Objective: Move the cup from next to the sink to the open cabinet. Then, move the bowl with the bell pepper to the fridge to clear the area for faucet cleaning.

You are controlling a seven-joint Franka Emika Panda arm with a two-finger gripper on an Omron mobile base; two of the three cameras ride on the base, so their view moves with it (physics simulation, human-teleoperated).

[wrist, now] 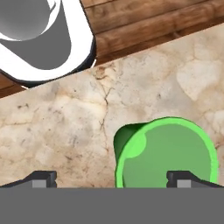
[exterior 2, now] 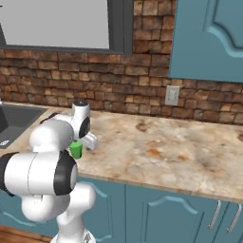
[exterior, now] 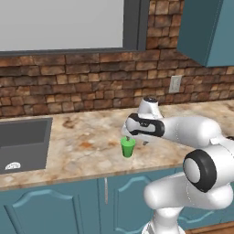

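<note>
The small bright green tapered cup (exterior: 128, 147) stands upright on the mottled beige stone countertop (exterior: 82, 137), well right of the dark grey sink (exterior: 23, 141). The hand (wrist: 111, 177) hovers just above it, spread wide and empty. The cup looks light, rigid and smooth; gripping across its walls below the rim seems safest.

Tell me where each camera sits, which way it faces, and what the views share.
Left base view: behind the arm's left, facing the counter, sink and brick wall; arm at lower right.
Right base view: behind its right, facing the same counter; arm at lower left.
Hand view: on the hand, looking down past the open claw.
All share the cup.
</note>
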